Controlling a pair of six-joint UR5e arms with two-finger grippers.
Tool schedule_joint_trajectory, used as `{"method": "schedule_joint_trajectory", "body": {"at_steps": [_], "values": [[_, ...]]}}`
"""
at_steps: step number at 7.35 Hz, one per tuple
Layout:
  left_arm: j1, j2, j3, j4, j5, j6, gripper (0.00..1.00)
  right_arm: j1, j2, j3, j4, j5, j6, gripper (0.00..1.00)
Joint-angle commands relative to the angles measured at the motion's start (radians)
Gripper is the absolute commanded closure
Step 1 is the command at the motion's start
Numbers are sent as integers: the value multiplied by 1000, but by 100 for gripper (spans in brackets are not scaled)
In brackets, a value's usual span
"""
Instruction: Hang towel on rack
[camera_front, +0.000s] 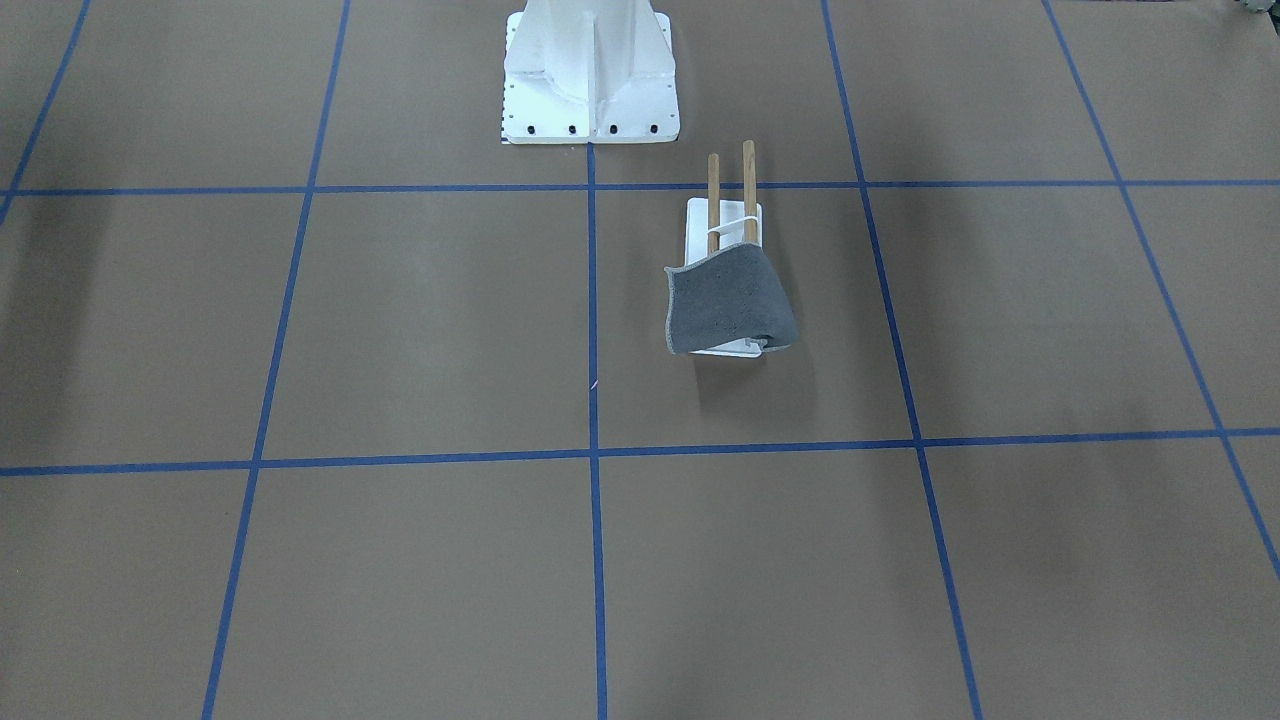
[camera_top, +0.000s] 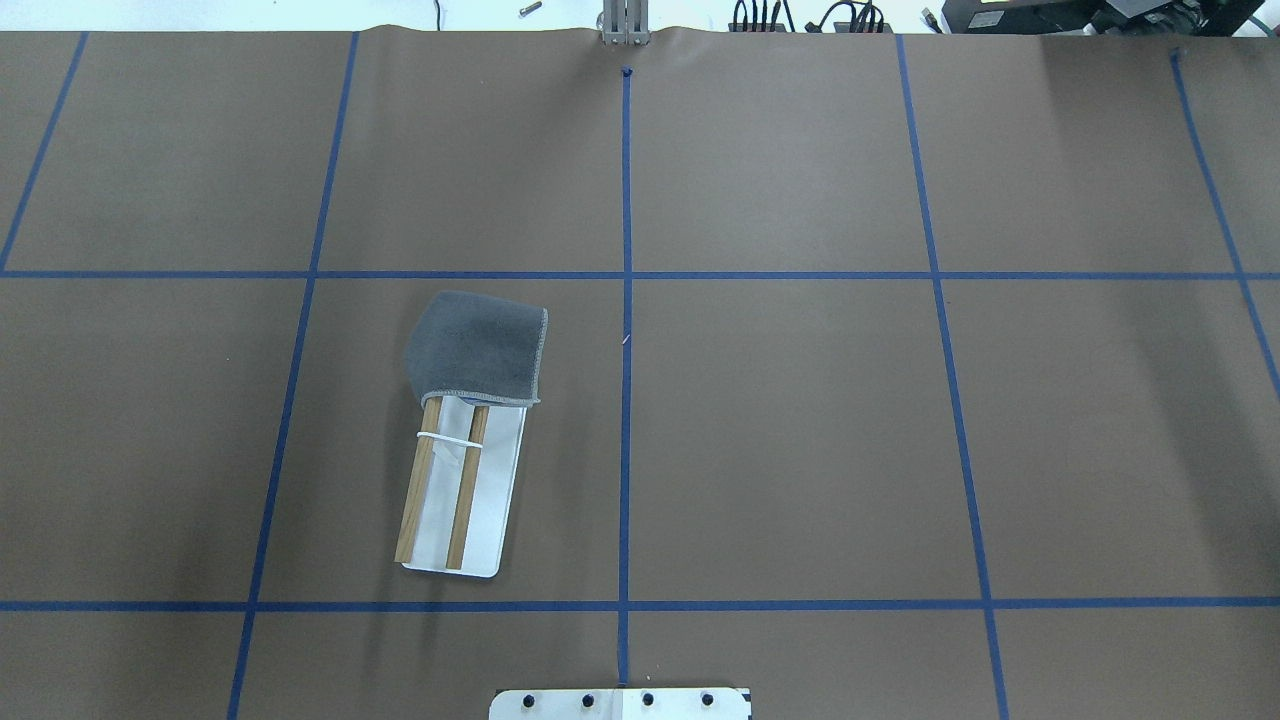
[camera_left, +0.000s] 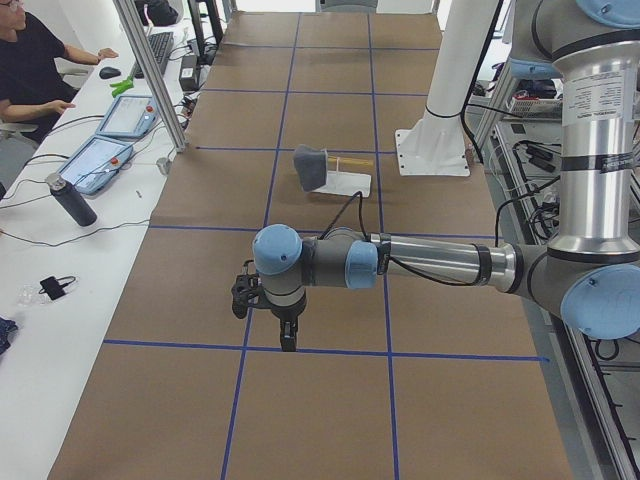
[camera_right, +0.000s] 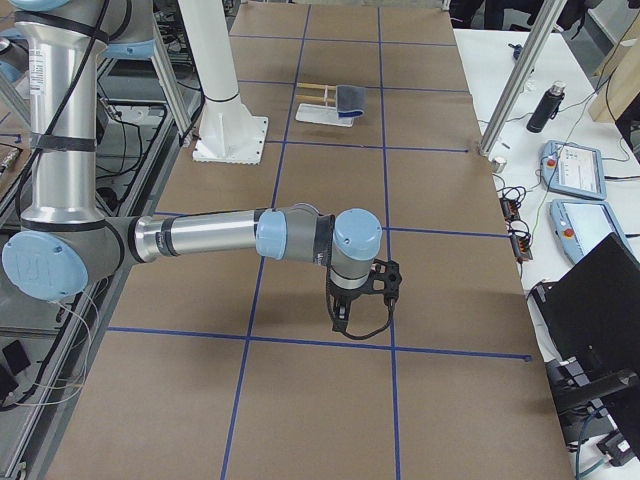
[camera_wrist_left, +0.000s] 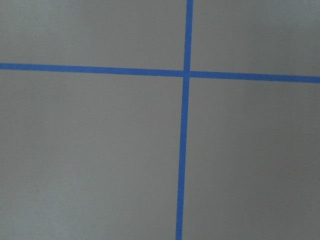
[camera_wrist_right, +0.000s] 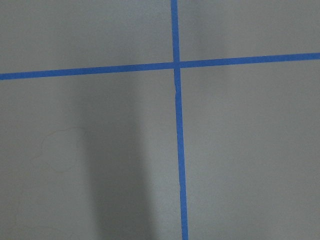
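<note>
The dark grey towel (camera_front: 728, 300) (camera_top: 480, 345) hangs draped over one end of the rack's two wooden dowels (camera_front: 748, 180) (camera_top: 465, 490). The rack's white base (camera_front: 697, 225) (camera_top: 498, 480) lies flat on the brown table. Both also show small in the side views: towel (camera_left: 310, 165) (camera_right: 350, 98), rack (camera_left: 352, 183) (camera_right: 316, 113). My left gripper (camera_left: 268, 320) and right gripper (camera_right: 360, 315) hang over the table far from the rack; they show only in the side views, so I cannot tell if they are open or shut. Both wrist views show only table and blue tape.
The large white bolted pedestal (camera_front: 590, 90) (camera_top: 620, 703) stands at the robot's side of the table, near the rack. Blue tape lines (camera_top: 626, 300) grid the brown surface. Operators' desks with tablets (camera_left: 95, 160) (camera_right: 575, 165) and a bottle (camera_left: 72, 200) flank the far edge.
</note>
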Motion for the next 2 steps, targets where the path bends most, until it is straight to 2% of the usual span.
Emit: {"method": "schedule_joint_trajectory", "body": {"at_steps": [1, 2], "values": [[0, 0, 0, 2, 0, 0, 1, -1, 0, 2, 1, 2, -2, 0], [0, 0, 0, 0, 0, 0, 1, -1, 0, 3, 1, 3, -2, 0]]}}
